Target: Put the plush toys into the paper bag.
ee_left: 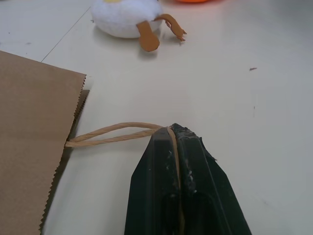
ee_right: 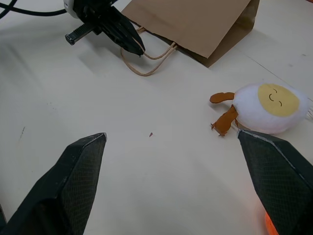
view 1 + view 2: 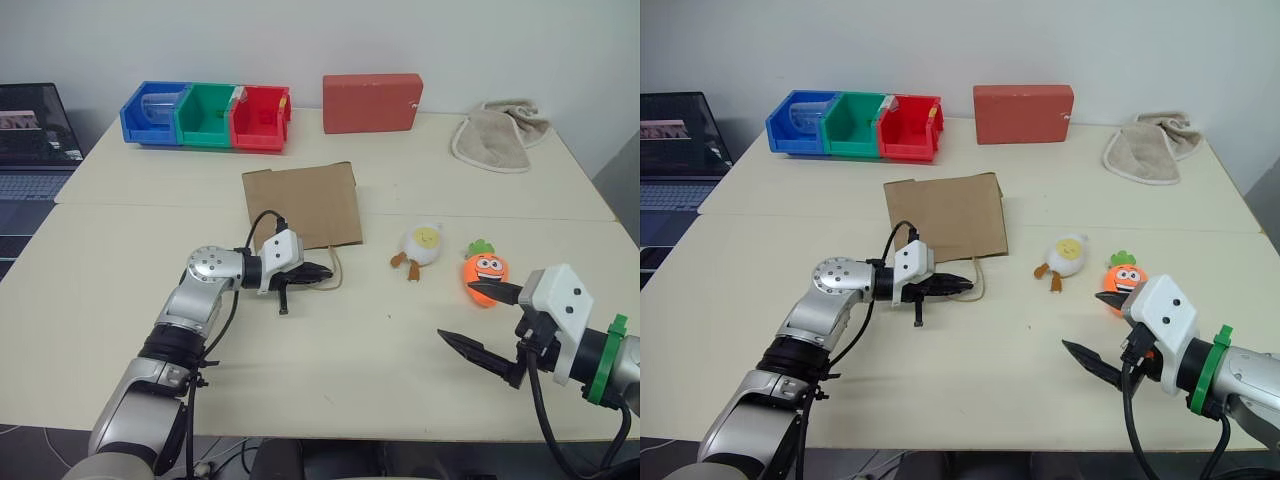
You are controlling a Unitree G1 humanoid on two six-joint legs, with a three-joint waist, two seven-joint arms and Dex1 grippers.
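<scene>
Brown paper bag [image 3: 303, 205] lies flat on the cream surface [image 3: 330, 340], its looped handles [image 1: 115, 133] trailing off the near edge toward me. I see my left pincer [image 3: 318, 272] pressed together on one of those handles; in the left wrist view the tan cord runs straight into the seam between the two black fingers [image 1: 195, 191]. The second loop lies loose on the surface just beside it.

Egg toy [image 3: 422, 246], white with a yellow face and brown feet, lies to the right of the bag, apart from it. Carrot toy [image 3: 485, 272], orange with a green top, lies just right of the egg, not touching it.

My right pincer [image 3: 478, 324] hangs above the near right part of the surface, spread wide, holding nothing. Its upper fingertip sits in front of the carrot in the head views.

Along the far edge: a row of blue, green and red bins [image 3: 207, 115], a red box [image 3: 372, 103], a beige towel [image 3: 497, 135]. A laptop [image 3: 35, 140] sits off to the left.
</scene>
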